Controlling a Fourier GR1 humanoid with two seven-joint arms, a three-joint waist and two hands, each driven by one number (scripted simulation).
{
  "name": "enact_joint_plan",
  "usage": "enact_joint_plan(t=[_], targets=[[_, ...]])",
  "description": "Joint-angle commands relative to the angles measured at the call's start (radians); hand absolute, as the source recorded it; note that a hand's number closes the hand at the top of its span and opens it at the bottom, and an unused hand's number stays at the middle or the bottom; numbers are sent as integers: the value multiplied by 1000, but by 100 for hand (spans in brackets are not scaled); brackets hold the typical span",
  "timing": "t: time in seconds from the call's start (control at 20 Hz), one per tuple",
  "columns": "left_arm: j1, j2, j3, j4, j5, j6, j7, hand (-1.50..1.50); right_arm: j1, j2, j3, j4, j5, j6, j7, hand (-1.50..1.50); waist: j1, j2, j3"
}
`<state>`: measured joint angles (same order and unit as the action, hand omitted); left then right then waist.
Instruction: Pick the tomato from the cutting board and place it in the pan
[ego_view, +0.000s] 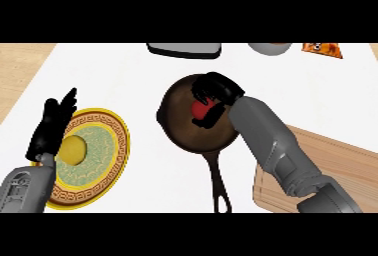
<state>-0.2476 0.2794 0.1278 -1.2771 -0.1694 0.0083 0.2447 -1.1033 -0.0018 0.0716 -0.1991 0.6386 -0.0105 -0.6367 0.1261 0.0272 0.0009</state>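
Right hand (214, 97), black and glossy, hung over the bowl of the pan (181, 117), fingers curled round the tomato (200, 108); tomato red, smooth and round, mostly hidden, a small patch showing between the dark fingers; whether touching the pan's floor or held just above it, impossible to tell. Grey forearm, matte and cylindrical, running down and to the right from that hand, crossing over the far left corner of the cutting board (336, 160).

Pan dark brown, round, dull like cast iron, directly beneath the right hand; long thin handle (218, 185) trailing toward the lower edge, below and slightly left of the hand, ending in a loop with a hole. Cutting board pale wood with visible grain, rectangular with a rounded edge, below and to the right of the hand, partly under the forearm.

Left hand (52, 127) well apart from the pan, fingers straight and pointing upward, spread a little, holding nothing; resting over the left rim of a round plate (111, 150). Plate with a yellow band, a dark key-pattern border and a pale green patterned centre; a smooth yellow round thing (74, 149) lying on it just right of the left hand.

Beyond the right hand, along the far edge: a flat grey and dark slab (184, 49), a pale rounded vessel (267, 48), and an orange packet (323, 49).
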Motion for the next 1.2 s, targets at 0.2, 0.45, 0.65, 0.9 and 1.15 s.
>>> enact_joint_plan(t=[0.2, 0.45, 0.65, 0.9, 1.15], targets=[[-33, -28, -41, -11, -20, -1, 5, 0, 49, 2, 62, 43, -100, 65, -12, -150, 52, 10, 2], [-70, -29, -41, 38, -19, -12, -7, 0, 75, 2, 72, 9, -185, 60, -15, -150, 80, 14, 2], [-81, -20, -27, 60, -21, -6, -5, 0, 110, 2, 54, -19, -276, 74, -87, -150, 59, 13, 2], [-95, -9, -14, 57, -19, -3, 15, 0, 96, 2, 24, -38, -414, 51, -72, -150, 50, 6, 2], [-48, 16, 17, 37, 2, -12, 10, 0, -3, 2, -18, -8, -494, 43, 12, -150, 0, -3, 1]])
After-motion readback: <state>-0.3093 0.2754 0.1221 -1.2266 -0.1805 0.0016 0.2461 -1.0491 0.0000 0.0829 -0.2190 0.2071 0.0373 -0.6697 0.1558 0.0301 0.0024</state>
